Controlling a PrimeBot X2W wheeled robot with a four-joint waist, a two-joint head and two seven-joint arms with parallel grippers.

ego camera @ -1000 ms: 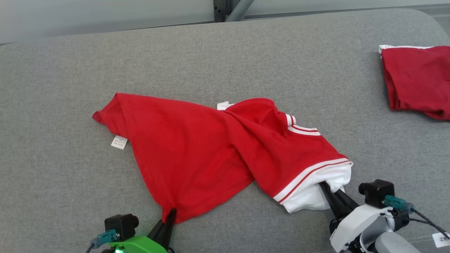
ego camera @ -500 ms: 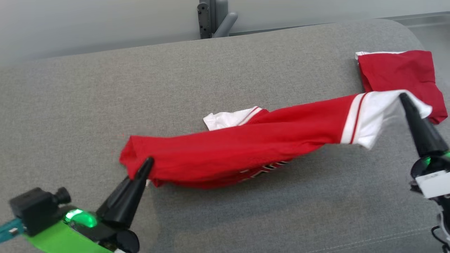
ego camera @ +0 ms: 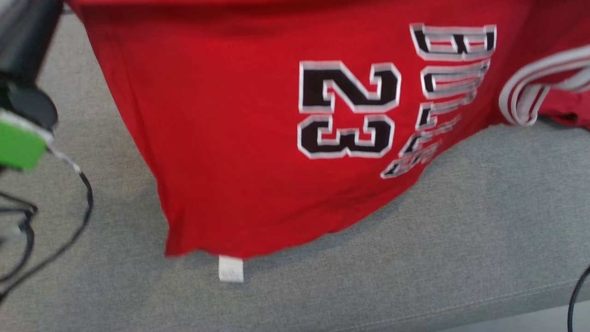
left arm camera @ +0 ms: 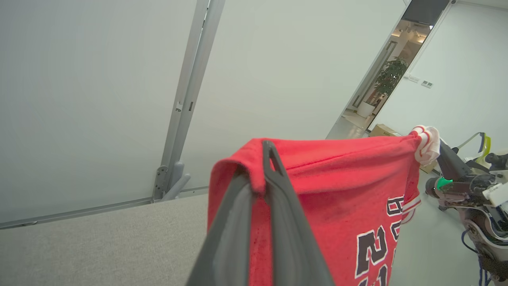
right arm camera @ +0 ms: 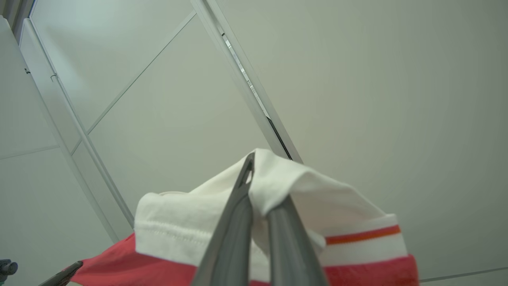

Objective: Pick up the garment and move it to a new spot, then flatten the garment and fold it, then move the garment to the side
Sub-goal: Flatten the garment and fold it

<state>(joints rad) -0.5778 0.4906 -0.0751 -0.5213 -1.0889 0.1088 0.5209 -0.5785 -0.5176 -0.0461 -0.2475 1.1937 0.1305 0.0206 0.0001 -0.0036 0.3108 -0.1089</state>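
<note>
The garment (ego camera: pixel 239 138) is a red jersey with a black "23" and lettering. It hangs spread in the air, with its lower hem and white tag (ego camera: pixel 230 268) close above the grey surface. My left gripper (left arm camera: pixel 266 159) is shut on a fold of its red top edge (left arm camera: pixel 337 190). My right gripper (right arm camera: pixel 254 167) is shut on the white, red-striped sleeve (right arm camera: pixel 190 214). In the left wrist view the right gripper (left arm camera: pixel 438 145) pinches that sleeve at the far end of the stretched top edge. The left arm's green wrist (ego camera: pixel 18 143) sits at the head view's left edge.
The grey padded surface (ego camera: pixel 484 207) lies below the hanging jersey. Dark cables (ego camera: pixel 69 221) dangle at the left. A pale wall with a metal post (left arm camera: pixel 186 99) stands behind, and to its right is a doorway with a plant (left arm camera: pixel 391 75).
Both grippers have lifted the garment off the surface and stretched it between them, so it now hangs with its printed side toward the head camera. The head view has also shifted.
</note>
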